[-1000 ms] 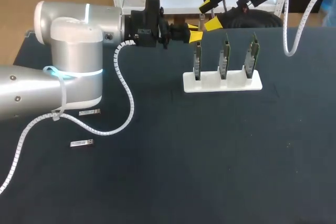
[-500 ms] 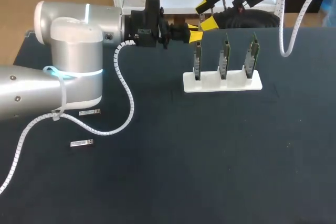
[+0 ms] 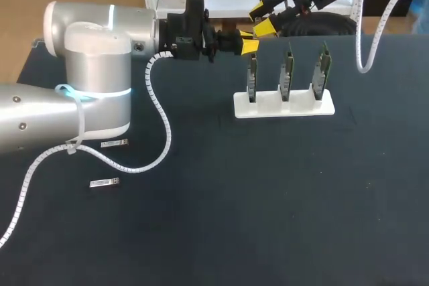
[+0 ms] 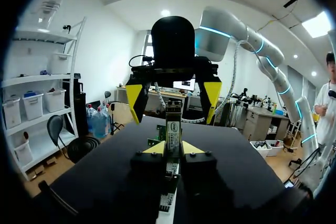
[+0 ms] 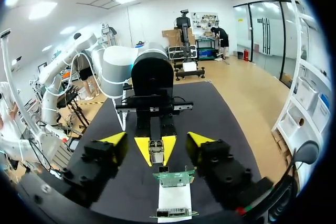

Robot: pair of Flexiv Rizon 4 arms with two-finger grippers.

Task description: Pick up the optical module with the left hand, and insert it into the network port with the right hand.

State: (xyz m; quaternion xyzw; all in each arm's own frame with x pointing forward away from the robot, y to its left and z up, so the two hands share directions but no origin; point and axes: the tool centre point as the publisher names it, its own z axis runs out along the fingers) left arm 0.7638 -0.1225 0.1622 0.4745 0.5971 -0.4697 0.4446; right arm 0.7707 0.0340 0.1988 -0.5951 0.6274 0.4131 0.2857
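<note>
My left gripper [image 3: 249,39] is held level above the table's far edge, shut on a small silver optical module [image 4: 173,131] that sticks out past its yellow tips. My right gripper [image 3: 261,19] faces it from the far side; its fingers stand open on either side of the module's free end without touching it [image 5: 156,148]. In the right wrist view the left gripper [image 5: 156,150] lies straight ahead between my own fingers. Below both stands a white holder [image 3: 283,105] with three upright green port boards [image 3: 287,72].
Two spare silver modules [image 3: 114,143] [image 3: 104,183] lie at the table's left, beside my left arm's white cable [image 3: 157,118]. The holder's nearest board [image 5: 173,177] sits right under the two grippers.
The right gripper has stayed nearly in place, and its fingers have narrowed around the module. The left arm has kept still.
</note>
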